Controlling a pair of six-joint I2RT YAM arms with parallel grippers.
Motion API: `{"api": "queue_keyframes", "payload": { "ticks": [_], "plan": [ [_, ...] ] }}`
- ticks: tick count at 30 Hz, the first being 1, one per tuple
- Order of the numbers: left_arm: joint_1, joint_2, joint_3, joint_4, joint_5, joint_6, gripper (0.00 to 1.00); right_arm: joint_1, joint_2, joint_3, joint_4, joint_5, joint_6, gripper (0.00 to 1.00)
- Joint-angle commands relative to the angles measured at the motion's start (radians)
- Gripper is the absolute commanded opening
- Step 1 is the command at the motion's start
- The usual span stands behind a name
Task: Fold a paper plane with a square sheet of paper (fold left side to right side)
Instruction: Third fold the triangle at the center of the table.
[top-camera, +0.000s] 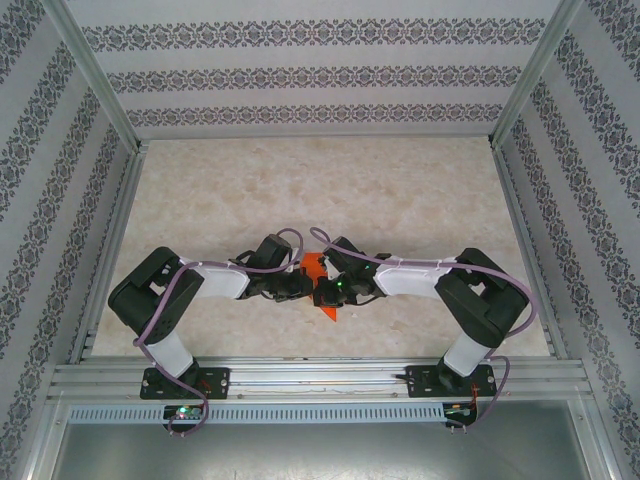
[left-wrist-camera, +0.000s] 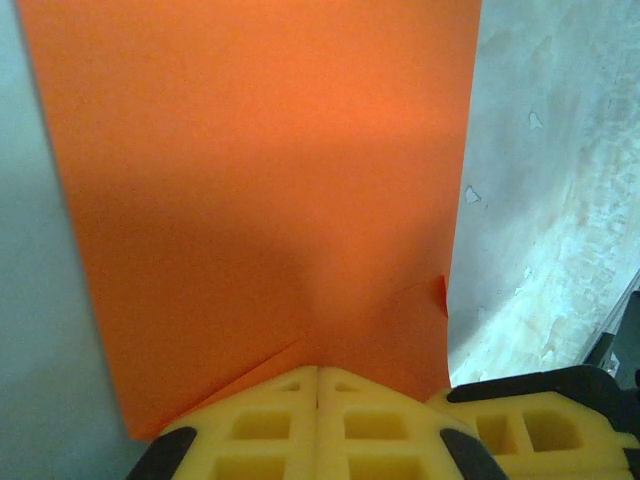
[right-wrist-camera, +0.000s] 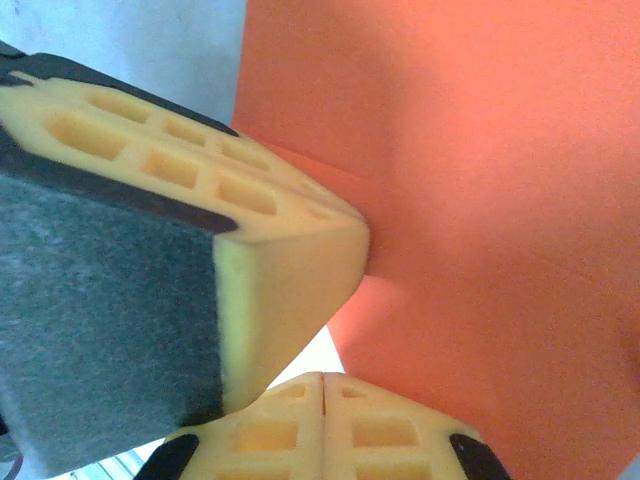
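The square sheet of paper (top-camera: 313, 267) is bright orange and lies on the table between the two arms, one pointed end towards the near edge. In the left wrist view the paper (left-wrist-camera: 260, 180) shows a diagonal crease and a small folded corner. My left gripper (left-wrist-camera: 318, 372) is shut, its tips resting on the paper's near part. My right gripper (right-wrist-camera: 322, 378) is also shut, at the paper's (right-wrist-camera: 480, 200) edge, right beside the left fingers (right-wrist-camera: 290, 235). The arms cover most of the sheet, so I cannot tell whether it has a paper plane's shape.
The beige table (top-camera: 300, 190) stretches away behind the grippers. Patterned walls (top-camera: 320, 75) close in the back and both sides. An aluminium rail (top-camera: 320, 378) carrying both arm bases runs along the near edge.
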Motion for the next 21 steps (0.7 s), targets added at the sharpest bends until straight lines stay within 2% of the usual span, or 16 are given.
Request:
{"api": "queue_keyframes", "payload": {
  "ticks": [1, 21],
  "plan": [
    [-0.008, 0.057, -0.005, -0.065, -0.036, 0.004, 0.0, -0.007, 0.043, -0.022, 0.005, 0.07, 0.036, 0.0],
    [-0.003, 0.071, 0.016, -0.112, -0.053, 0.015, 0.0, 0.002, -0.148, -0.175, -0.16, 0.078, 0.036, 0.0]
  ]
}}
